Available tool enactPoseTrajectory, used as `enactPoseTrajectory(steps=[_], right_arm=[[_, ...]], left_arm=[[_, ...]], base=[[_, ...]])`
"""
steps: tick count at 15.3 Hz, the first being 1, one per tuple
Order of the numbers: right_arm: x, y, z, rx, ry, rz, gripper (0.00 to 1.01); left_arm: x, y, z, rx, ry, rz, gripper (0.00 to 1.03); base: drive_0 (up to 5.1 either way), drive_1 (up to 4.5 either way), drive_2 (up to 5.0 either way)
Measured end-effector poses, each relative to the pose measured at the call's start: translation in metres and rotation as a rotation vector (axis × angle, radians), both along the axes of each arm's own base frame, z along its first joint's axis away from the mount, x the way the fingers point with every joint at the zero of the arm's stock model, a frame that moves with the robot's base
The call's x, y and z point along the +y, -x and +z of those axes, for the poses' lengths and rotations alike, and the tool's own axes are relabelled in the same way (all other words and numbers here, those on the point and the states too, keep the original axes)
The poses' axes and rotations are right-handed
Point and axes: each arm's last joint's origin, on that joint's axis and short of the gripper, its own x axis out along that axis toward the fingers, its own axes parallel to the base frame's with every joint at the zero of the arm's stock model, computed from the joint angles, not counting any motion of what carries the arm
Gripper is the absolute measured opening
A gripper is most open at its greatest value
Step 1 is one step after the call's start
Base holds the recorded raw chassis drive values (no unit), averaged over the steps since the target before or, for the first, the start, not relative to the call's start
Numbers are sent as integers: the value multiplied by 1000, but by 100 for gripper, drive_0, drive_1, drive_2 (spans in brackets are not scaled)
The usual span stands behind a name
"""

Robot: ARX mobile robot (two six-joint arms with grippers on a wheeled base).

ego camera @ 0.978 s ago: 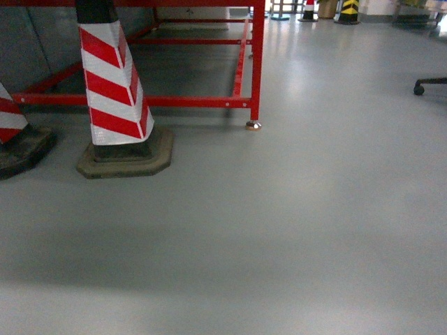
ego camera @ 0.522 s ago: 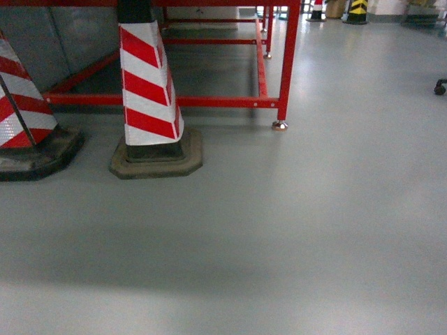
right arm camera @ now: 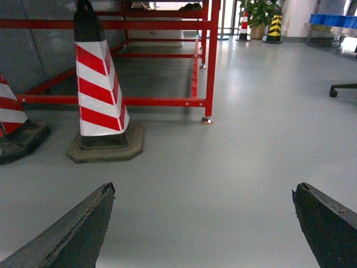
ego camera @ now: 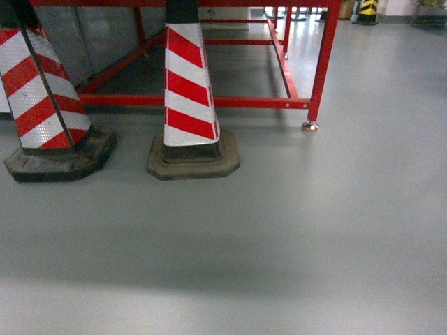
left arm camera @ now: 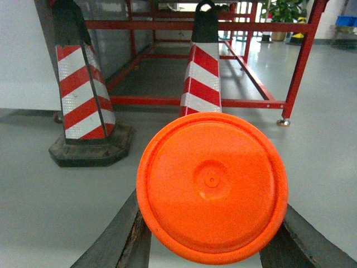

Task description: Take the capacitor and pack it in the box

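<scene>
In the left wrist view, a round orange capacitor (left arm camera: 212,178) faces the camera with its flat end and fills the space between the dark fingers (left arm camera: 125,234). My left gripper (left arm camera: 212,226) is shut on it and holds it above the grey floor. In the right wrist view, my right gripper (right arm camera: 203,188) is open, its two fingers far apart with only floor between them. Neither gripper shows in the head view. The box is out of view.
Two red-and-white striped cones (ego camera: 190,98) (ego camera: 45,98) stand on dark bases before a red metal rack frame (ego camera: 318,70) with a foot (ego camera: 309,126). A chair base (right arm camera: 341,88), a yellow-black bollard (right arm camera: 274,27) and a plant (right arm camera: 259,11) lie far right. Grey floor (ego camera: 279,237) lies ahead.
In the head view, the cones and the red frame have slid to the right, and a second cone has come further into view at the left. The camera has swung or moved leftwards.
</scene>
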Motion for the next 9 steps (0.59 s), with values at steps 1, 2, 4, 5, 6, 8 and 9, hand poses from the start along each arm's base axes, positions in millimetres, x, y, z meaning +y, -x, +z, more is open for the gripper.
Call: enactPoseTrajectory(steps=[1,2,4,5,6,8,9], right_arm=[[0,0,0,3,0,0,98],[0,0,0,3,0,1,98],[0,0,0,1,0,0,98],[0,0,0,2,0,0,98],[0,0,0,4,0,0,98],[0,0,0,2,0,4,98],[0,0,0,4,0,3,98]], left_arm=[[0,0,0,5,0,0,42],[0,0,0,4,0,-1,42],[0,0,0,3,0,2,42],[0,0,0,5,0,0,42],[0,0,0,2,0,0,42],[0,0,0,3,0,3,42],[0,0,0,2,0,3,42]], base=[[-495,251,251],[-495,251,251],[-495,251,251],[-495,251,251],[-495,251,251],[-495,251,251],[-495,251,251]])
